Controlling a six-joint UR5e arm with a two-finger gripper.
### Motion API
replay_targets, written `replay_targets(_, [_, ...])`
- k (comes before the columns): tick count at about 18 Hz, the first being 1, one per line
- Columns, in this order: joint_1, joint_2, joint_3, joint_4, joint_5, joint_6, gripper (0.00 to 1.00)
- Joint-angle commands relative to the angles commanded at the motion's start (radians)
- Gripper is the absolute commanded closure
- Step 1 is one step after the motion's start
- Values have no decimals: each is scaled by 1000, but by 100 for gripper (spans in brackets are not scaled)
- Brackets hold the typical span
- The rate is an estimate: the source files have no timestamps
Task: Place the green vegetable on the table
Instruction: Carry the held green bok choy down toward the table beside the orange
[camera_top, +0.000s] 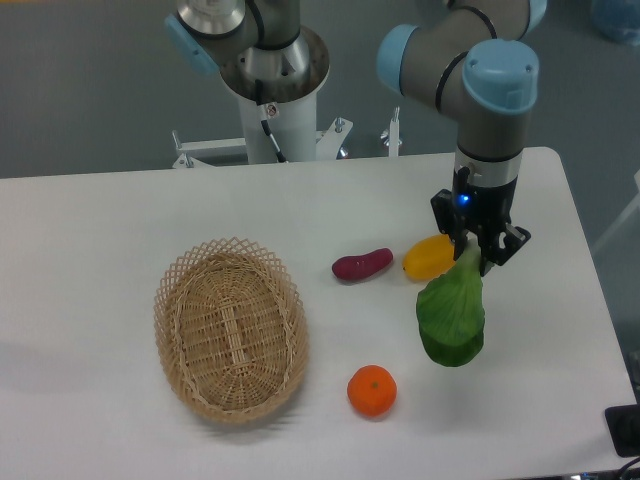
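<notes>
The green vegetable (452, 318) hung leaf-down over the worktop (120, 215), near its right edge, with bare surface right of it. The gripper (473, 252) had its jaws clenched on the pale stem. The yellow fruit (428, 257) lay just beside; the orange (372, 390) sat lower left.

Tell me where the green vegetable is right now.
The green vegetable hangs by its stem from the tool, right of centre in the camera view, just below the yellow fruit and right of the orange.

green vegetable (452, 315) stem hidden between jaws, yellow fruit (428, 257) partly behind it
</notes>
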Motion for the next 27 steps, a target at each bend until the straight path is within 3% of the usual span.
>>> replay_targets(8, [-11,-2,-34,15,3,-11,54])
replay_targets(15, [-55,-57,-112,193,9,-110,54])
replay_targets(17, [-66,-81,-114,218,9,-62,54])
replay_targets(23, [-71,-144,-103,221,9,162,55])
replay_targets(27, [-69,-160,-110,224,9,210,55])
